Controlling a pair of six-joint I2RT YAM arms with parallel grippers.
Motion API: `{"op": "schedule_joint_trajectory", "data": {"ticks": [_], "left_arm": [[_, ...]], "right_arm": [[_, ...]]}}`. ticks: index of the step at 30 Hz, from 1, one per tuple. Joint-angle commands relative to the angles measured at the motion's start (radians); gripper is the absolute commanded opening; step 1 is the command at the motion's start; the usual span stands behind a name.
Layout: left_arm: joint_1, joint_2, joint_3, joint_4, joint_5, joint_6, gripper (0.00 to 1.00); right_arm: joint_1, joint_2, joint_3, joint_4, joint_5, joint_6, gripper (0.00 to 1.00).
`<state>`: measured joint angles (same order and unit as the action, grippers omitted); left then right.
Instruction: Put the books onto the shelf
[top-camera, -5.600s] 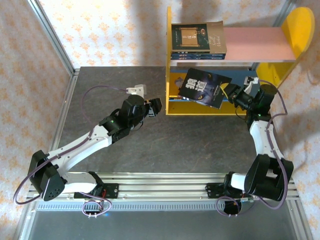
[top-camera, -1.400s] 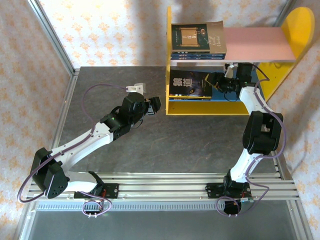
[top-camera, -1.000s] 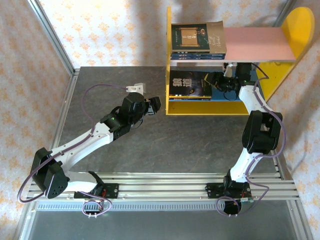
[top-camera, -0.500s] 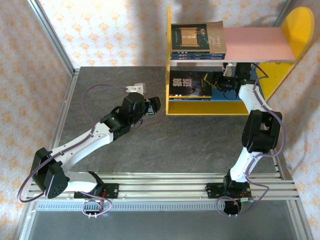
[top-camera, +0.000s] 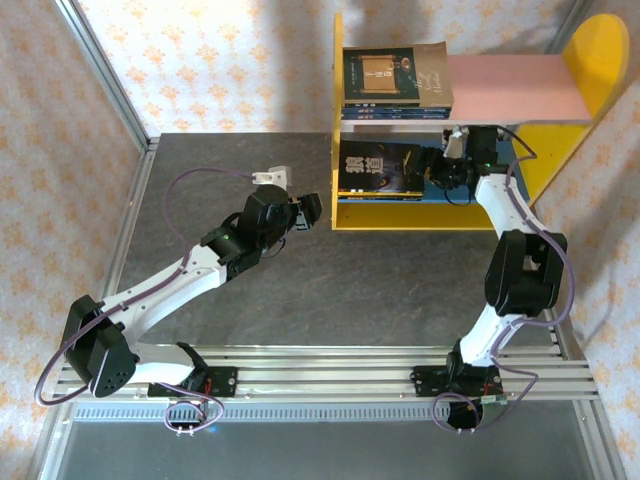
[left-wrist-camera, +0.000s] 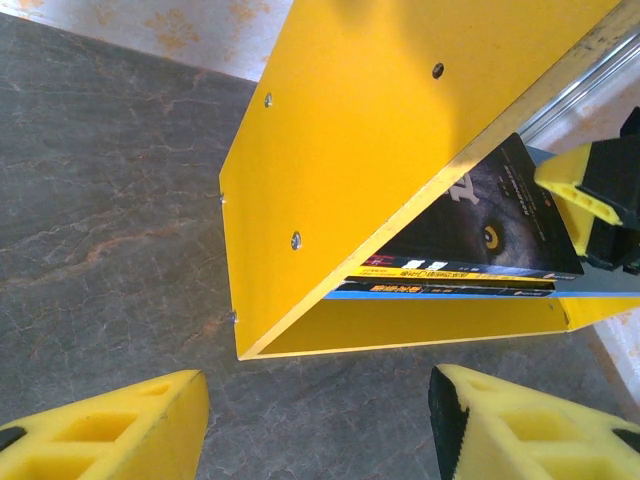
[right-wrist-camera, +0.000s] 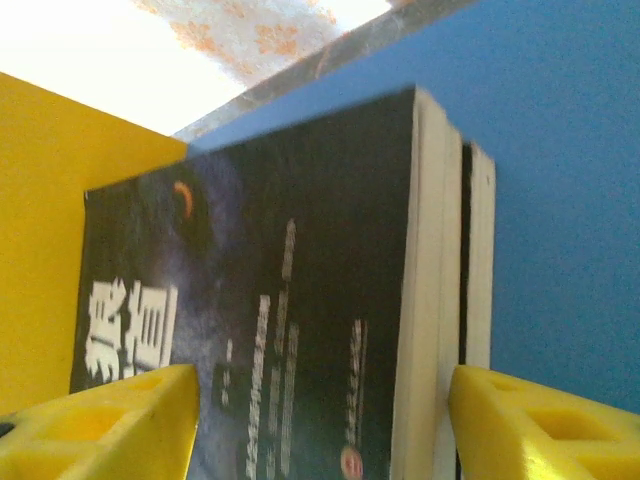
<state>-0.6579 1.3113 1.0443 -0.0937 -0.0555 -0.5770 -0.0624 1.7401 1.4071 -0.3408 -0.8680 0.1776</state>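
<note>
**Wolf book set down on the lower tier.** A dark blue book with a wolf's face is seen lying flat on the lower blue board of the small yellow-sided shelf. It is set on top of another book, close against the left side panel.

The right gripper is reached in under the pink board, at the book's right-hand edge. From the wrist, its yellow fingers are shown spread well wider than the book is thick, with the upper one lifted off the cover. The jaws are therefore judged released, and the book is left resting on its own.

A pile of books is stacked at the left end of the pink board. The left gripper is held over the grey table, just beside the shelf's near left corner, its jaws parted with nothing between them.

The step in hand is judged to be the letting go of the wolf book on the lower tier. A straight pull back out of the gap between the boards is called for next. The fingers should be held spread so that the cover is not dragged along and the pink board above is not knocked. With books lodged on both tiers, the task is judged close to finished.
</note>
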Motion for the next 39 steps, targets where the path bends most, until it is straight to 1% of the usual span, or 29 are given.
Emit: {"op": "schedule_joint_trajectory", "data": {"ticks": [1,4,9,17,23,25,33,37,39], "left_arm": [[0.012,-0.027,-0.015,0.008,0.006,0.011,0.60],[0.011,-0.035,-0.020,0.013,0.005,0.009,0.60],[0.012,-0.037,-0.026,0.015,0.005,0.007,0.60],[0.012,-0.044,-0.031,0.020,0.003,0.005,0.60],[0.011,-0.040,-0.032,0.021,0.006,0.003,0.60],[0.012,-0.040,-0.032,0.020,0.006,0.005,0.60],[0.012,-0.048,-0.036,0.020,-0.001,0.003,0.60],[0.012,-0.050,-0.038,0.020,-0.001,0.005,0.60],[0.012,-0.049,-0.039,0.022,-0.001,0.003,0.60]], "right_arm": [[0.009,-0.074,-0.039,-0.034,0.055,-0.023,0.67],[0.009,-0.112,-0.074,-0.031,0.053,-0.026,0.66],[0.009,-0.141,-0.095,-0.030,0.016,-0.030,0.58],[0.011,-0.118,-0.077,-0.026,-0.041,-0.027,0.47],[0.012,-0.111,-0.065,-0.035,-0.040,-0.036,0.40],[0.014,-0.106,-0.063,-0.034,-0.043,-0.036,0.34],[0.026,-0.096,-0.075,-0.034,-0.043,-0.043,0.18],[0.031,-0.097,-0.080,-0.034,-0.039,-0.041,0.15],[0.032,-0.098,-0.078,-0.037,-0.034,-0.040,0.14]]}}
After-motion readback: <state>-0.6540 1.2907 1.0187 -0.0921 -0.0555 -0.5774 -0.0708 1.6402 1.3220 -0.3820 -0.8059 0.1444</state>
